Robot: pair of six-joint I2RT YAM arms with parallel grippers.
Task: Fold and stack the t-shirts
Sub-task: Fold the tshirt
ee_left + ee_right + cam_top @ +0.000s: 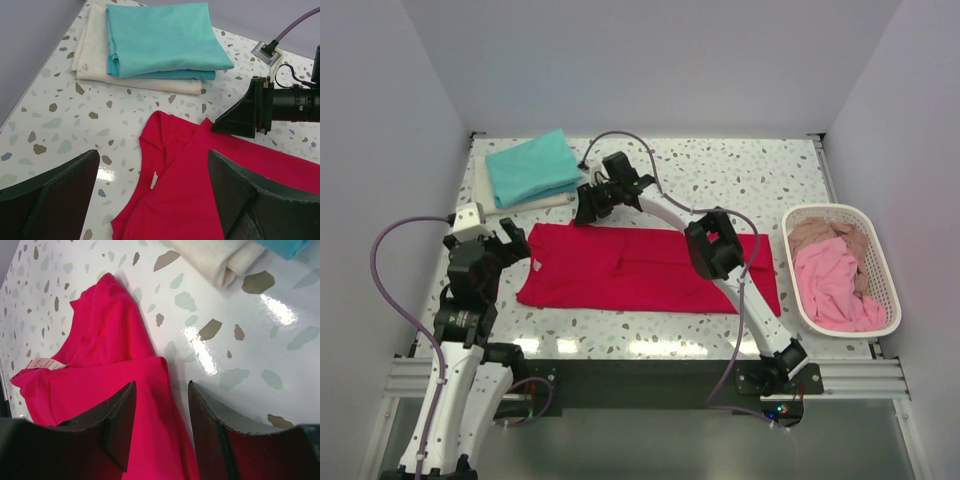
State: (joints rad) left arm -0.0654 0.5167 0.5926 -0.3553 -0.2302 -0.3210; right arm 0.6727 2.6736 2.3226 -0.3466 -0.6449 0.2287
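A crimson-red t-shirt [650, 270] lies flat along the table's middle, its long sides folded in, with a white neck label [153, 180] at the left end. My left gripper [517, 245] hovers open over that collar end [152, 160], with nothing between its fingers. My right gripper [588, 208] sits low at the shirt's far left corner, and its jaws stand apart astride the folded red edge [161, 385] without pinching it. A folded teal t-shirt [532, 165] rests on a folded cream one [92, 50] at the back left.
A white mesh basket [820, 208] at the right holds pink t-shirts [830, 285] and a tan garment [832, 235]. The folded stack's cream edge [220, 257] lies close beyond the right gripper. The right arm stretches diagonally over the red shirt.
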